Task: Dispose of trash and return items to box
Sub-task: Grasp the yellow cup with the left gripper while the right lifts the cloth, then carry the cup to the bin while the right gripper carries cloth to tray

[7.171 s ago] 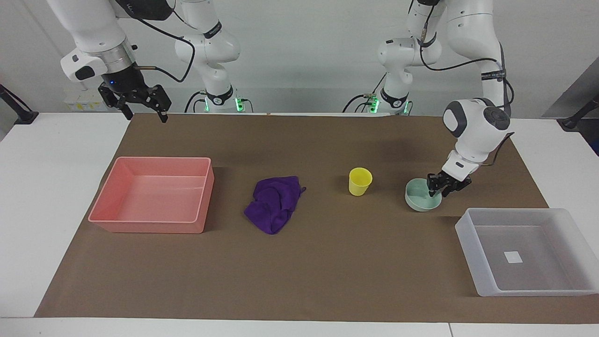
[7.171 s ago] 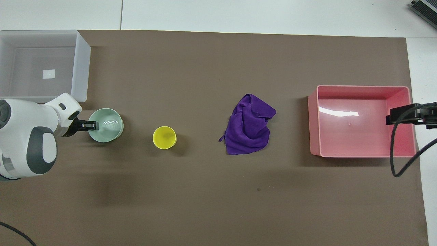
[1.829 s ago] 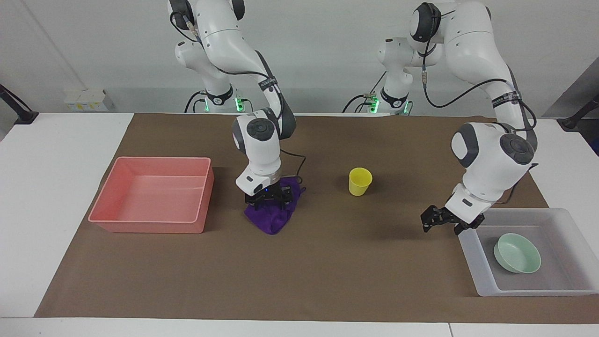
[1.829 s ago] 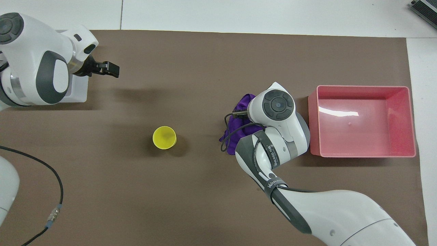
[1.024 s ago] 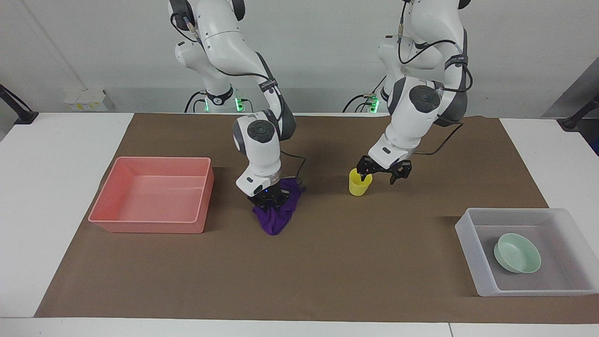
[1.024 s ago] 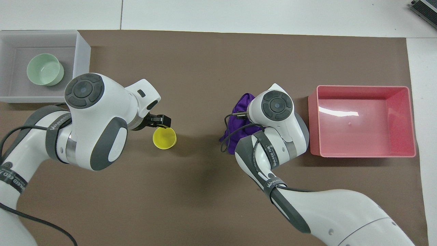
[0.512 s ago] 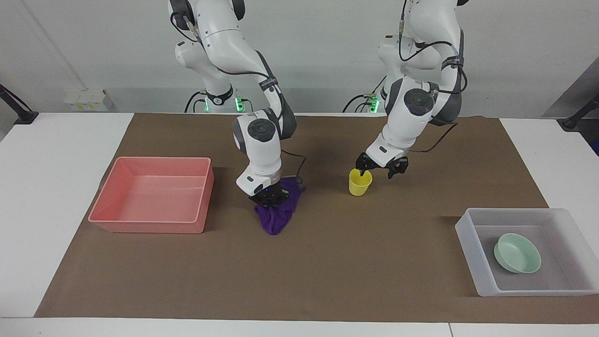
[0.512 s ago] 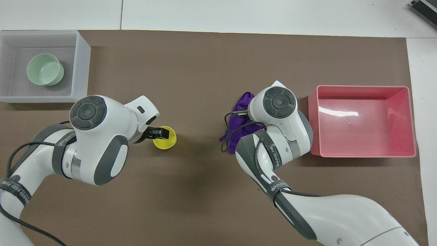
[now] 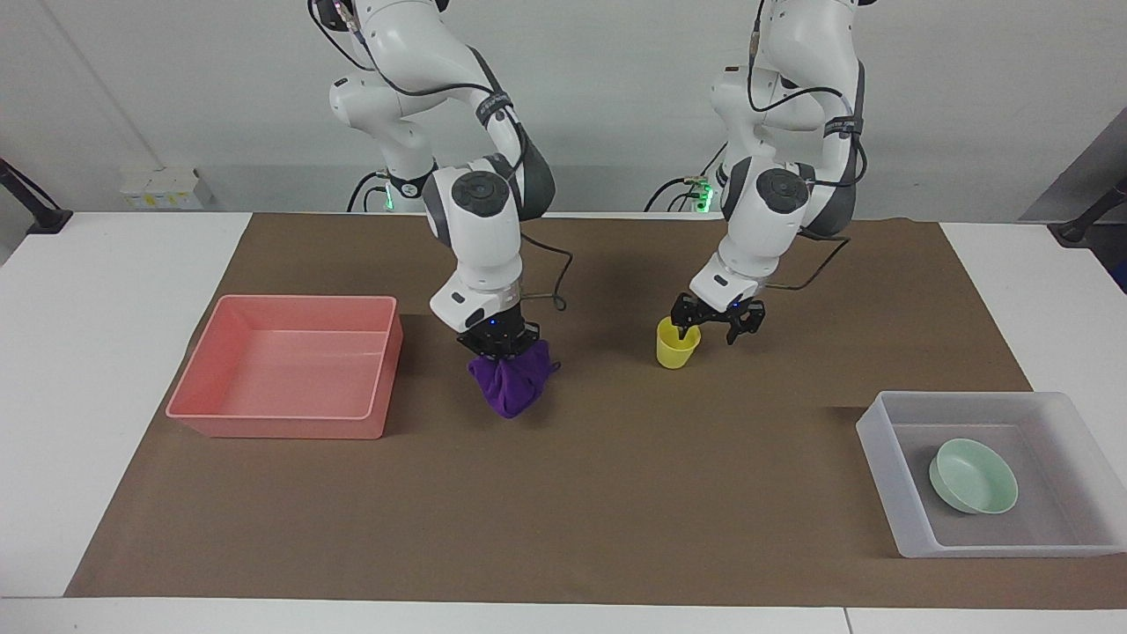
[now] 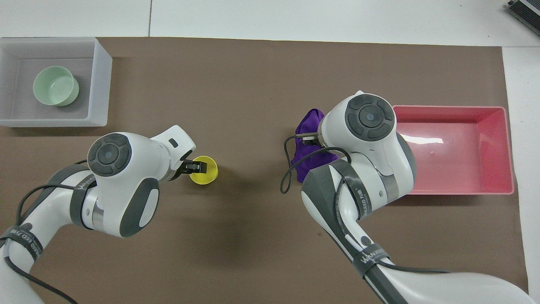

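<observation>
The purple cloth (image 9: 511, 383) (image 10: 308, 122), the trash, hangs in a bunch from my right gripper (image 9: 499, 348), which is shut on it just above the mat beside the pink tray. In the overhead view the right wrist hides that gripper. The yellow cup (image 9: 676, 345) (image 10: 205, 172) stands upright mid-mat. My left gripper (image 9: 706, 336) (image 10: 196, 167) is down at its rim, open, with one finger inside the cup and the other outside, toward the left arm's end. The mint-green bowl (image 9: 973, 475) (image 10: 55, 85) lies in the translucent box (image 9: 889, 480) (image 10: 99, 84).
A pink tray (image 9: 282, 423) (image 10: 510, 147) with nothing in it sits at the right arm's end of the brown mat. The box sits at the left arm's end, farther from the robots than the cup. White table surrounds the mat.
My right gripper has lifted the cloth off the mat. The left gripper has moved to the cup's rim.
</observation>
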You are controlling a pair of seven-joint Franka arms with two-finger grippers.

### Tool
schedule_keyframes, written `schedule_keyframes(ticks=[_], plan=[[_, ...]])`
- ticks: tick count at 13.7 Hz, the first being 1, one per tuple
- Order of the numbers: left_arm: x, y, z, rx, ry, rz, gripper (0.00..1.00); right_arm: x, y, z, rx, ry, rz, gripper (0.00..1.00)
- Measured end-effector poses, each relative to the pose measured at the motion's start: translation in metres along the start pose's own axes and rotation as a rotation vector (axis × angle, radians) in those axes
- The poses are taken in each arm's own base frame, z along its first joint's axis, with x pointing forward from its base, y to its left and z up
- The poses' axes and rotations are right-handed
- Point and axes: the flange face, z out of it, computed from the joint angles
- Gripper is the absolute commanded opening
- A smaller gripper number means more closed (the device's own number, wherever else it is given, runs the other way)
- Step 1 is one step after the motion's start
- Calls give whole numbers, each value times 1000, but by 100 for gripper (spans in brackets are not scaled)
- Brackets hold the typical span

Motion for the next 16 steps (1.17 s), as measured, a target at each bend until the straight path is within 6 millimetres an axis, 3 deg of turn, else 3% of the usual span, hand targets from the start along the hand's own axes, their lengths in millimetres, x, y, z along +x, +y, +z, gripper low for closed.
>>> schedule_keyframes(ticks=[2, 4, 9, 12, 16], plan=[[-4, 2, 5, -1, 9, 5, 0, 1, 12, -20, 0, 0, 18, 0], [-6, 6, 6, -4, 20, 13, 0, 2, 32, -42, 1, 1, 35, 0], [-1, 9, -7, -9, 32, 16, 0, 15, 109, -99, -10, -12, -18, 0], [18, -5, -45, -8, 16, -15, 0, 26, 167, -109, -19, -11, -81, 0], [54, -73, -113, -9, 75, -65, 0, 36, 238, -90, -30, 8, -95, 0]])
